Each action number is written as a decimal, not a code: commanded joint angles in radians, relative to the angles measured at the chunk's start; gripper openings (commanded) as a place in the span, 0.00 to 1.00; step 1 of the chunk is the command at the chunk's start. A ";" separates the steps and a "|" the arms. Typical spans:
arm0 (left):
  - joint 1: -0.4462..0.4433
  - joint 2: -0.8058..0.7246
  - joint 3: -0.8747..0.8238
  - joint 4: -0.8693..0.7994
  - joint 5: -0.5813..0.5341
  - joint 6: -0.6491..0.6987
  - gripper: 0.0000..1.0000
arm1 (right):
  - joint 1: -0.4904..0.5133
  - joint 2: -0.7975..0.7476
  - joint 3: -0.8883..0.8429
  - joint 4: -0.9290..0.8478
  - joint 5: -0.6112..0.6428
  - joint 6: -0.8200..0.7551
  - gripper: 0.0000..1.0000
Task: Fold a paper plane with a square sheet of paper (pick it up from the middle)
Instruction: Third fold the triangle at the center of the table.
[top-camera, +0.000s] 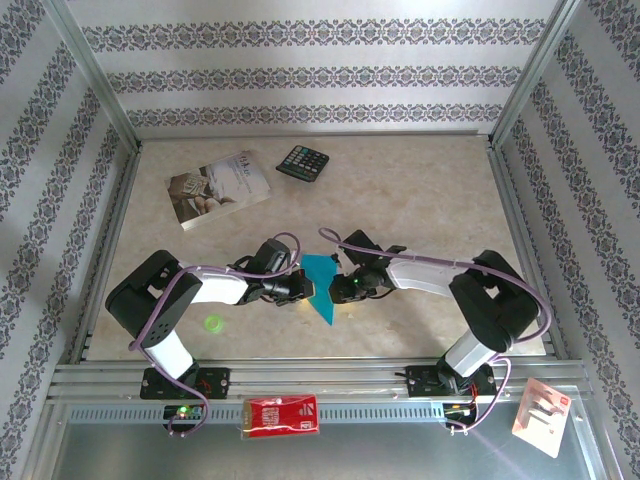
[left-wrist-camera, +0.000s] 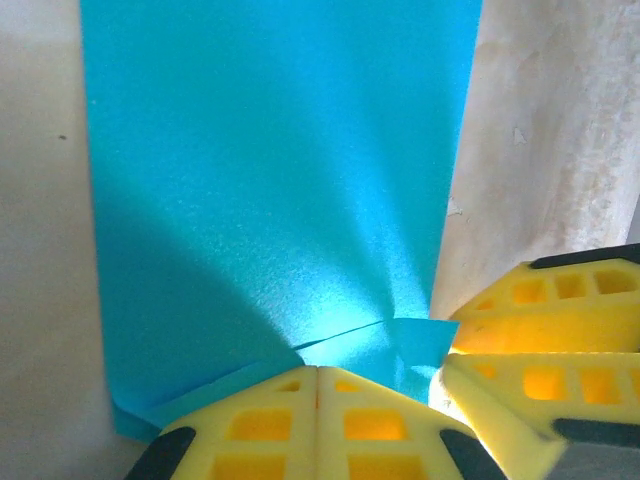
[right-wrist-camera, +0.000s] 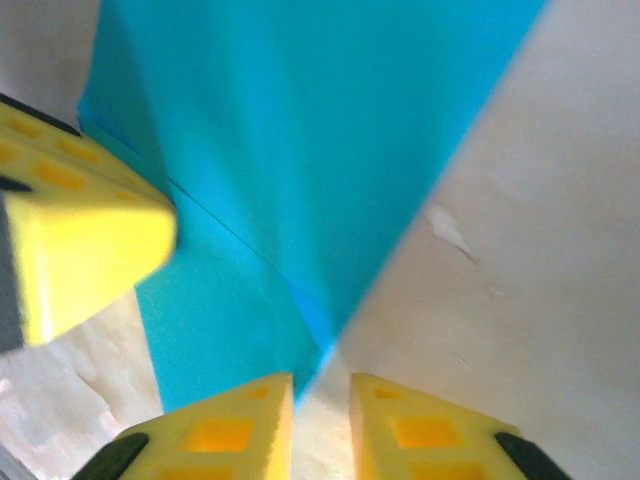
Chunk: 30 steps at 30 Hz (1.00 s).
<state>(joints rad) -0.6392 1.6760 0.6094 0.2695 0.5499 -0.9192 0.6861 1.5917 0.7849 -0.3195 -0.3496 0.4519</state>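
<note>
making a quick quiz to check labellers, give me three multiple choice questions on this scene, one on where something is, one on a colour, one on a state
1. Where does the calculator lie relative to the book?
A. on top of it
B. to its right, apart from it
C. in front of it, at the near edge

2. What colour is the sheet of paper?
A. red
B. white
C. turquoise-blue

3. How is the left gripper?
A. shut on the sheet of paper
B. wide open above it
C. shut on the calculator

Answers:
1 B, the top view shows bare table between the two.
2 C, every view shows it turquoise-blue.
3 A, the left wrist view shows it closed on the paper's edge.
</note>
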 joint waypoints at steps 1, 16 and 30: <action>0.012 0.057 -0.048 -0.102 -0.047 0.019 0.03 | -0.013 -0.087 -0.012 -0.112 0.052 -0.016 0.26; 0.012 0.062 -0.036 -0.119 -0.046 0.023 0.02 | 0.142 -0.045 -0.060 0.226 -0.174 0.122 0.06; 0.012 0.075 -0.030 -0.153 -0.058 0.048 0.01 | 0.125 0.027 -0.175 0.222 -0.144 0.096 0.00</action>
<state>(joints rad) -0.6346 1.6852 0.6121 0.2737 0.5663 -0.9150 0.8146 1.6207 0.6720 -0.0647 -0.5140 0.5514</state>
